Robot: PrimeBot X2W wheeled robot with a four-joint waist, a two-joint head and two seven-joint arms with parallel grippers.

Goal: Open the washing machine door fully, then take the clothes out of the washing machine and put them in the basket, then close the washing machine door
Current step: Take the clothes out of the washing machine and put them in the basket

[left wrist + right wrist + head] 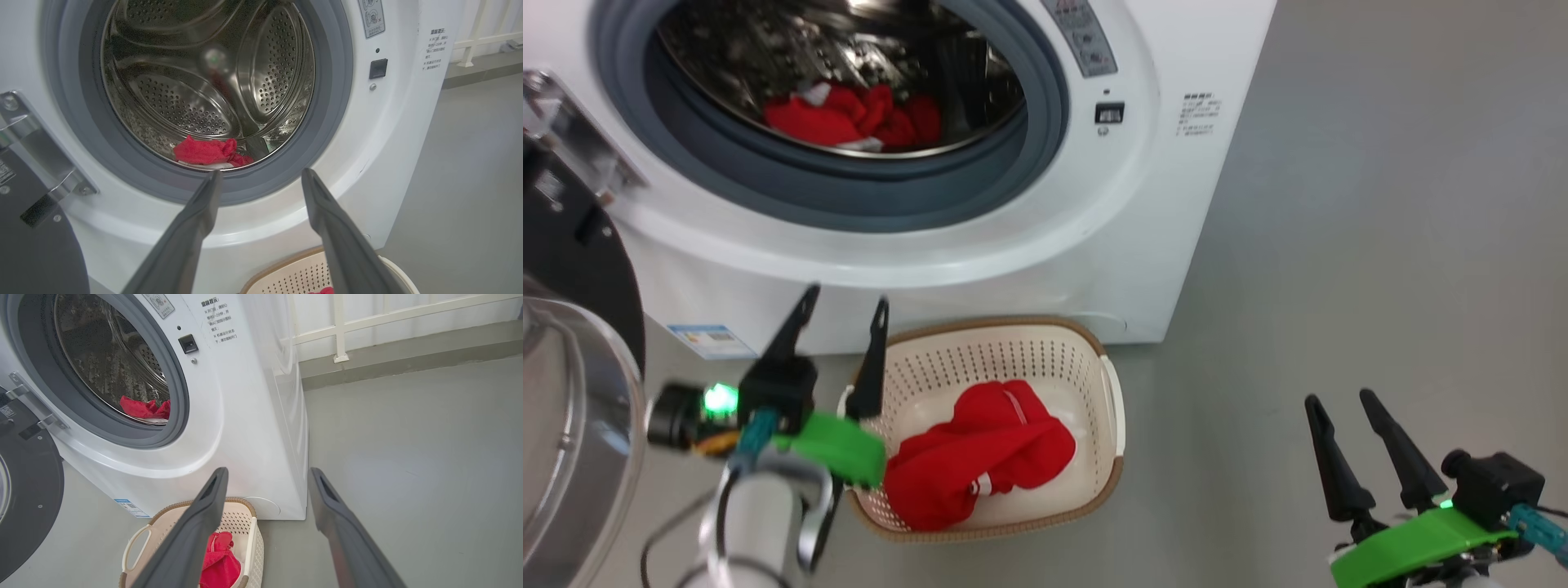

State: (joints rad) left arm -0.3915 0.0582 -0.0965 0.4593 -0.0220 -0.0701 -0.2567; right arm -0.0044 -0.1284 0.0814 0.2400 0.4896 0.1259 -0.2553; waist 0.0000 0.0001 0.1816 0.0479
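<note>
Beside the left pincer (845,298), clothes (980,461) lie in the basket (1013,325).

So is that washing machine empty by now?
No, red clothes lie at the bottom of the washing machine drum.

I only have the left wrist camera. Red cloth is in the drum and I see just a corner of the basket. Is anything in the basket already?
Observer: Yes. In the head view a red garment lies heaped in the basket, near its middle.
Operator: Where's my other arm?
Observer: The right gripper is open and empty, over the floor to the right of the basket.
Operator: And this arm, relative to the basket?
Observer: The left gripper is open; in the head view it overlaps the basket's left rim, fingers pointing toward the washing machine.
</note>
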